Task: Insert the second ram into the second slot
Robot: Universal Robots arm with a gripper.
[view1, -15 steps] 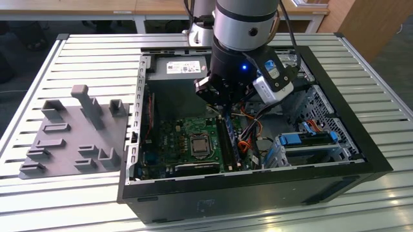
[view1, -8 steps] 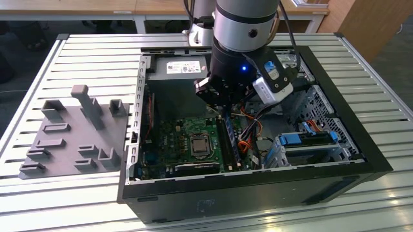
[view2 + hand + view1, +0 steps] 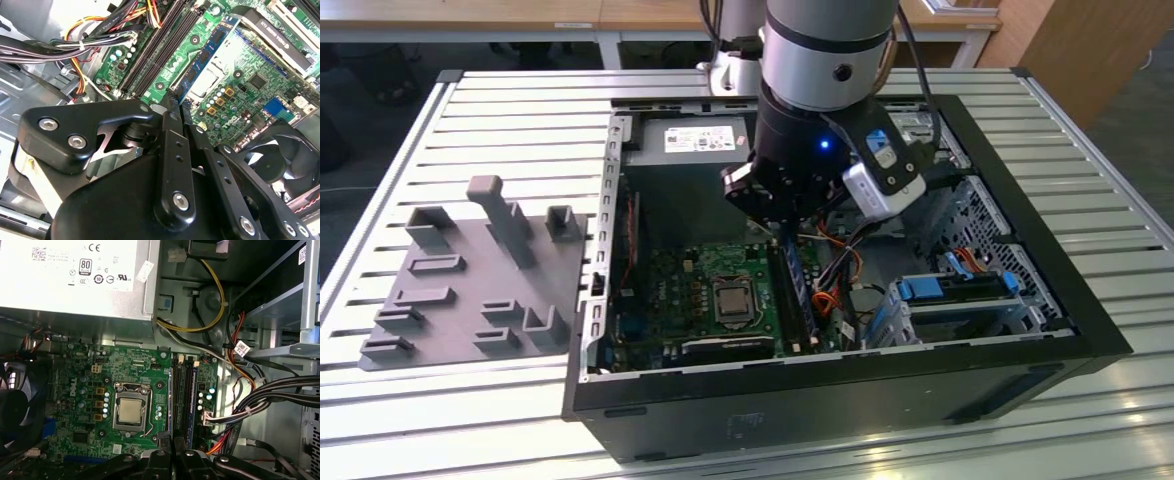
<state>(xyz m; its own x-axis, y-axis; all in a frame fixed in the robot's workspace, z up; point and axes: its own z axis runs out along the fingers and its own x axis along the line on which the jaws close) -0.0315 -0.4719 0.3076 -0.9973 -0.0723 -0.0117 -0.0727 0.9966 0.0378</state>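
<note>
Black gripper [image 3: 172, 107] linkages crowd the near part of the second wrist view, the fingers drawn narrow at the end of the second ram [image 3: 205, 57], a blue stick held up above the board. They pinch it. Just beside it lie two empty black slots [image 3: 150, 55]. Bundled cables [image 3: 60, 45] run near those slots, and a fan [image 3: 275, 160] sits beside the linkages. In the first wrist view, the motherboard [image 3: 80, 390] spreads beyond the gripper, with the grey power supply [image 3: 75, 275] farthest. In the exterior view the arm [image 3: 821, 60] reaches down into the open computer case [image 3: 1067, 290]; a grey fixture plate [image 3: 467, 280] lies well apart on the slatted table [image 3: 494, 90].
</note>
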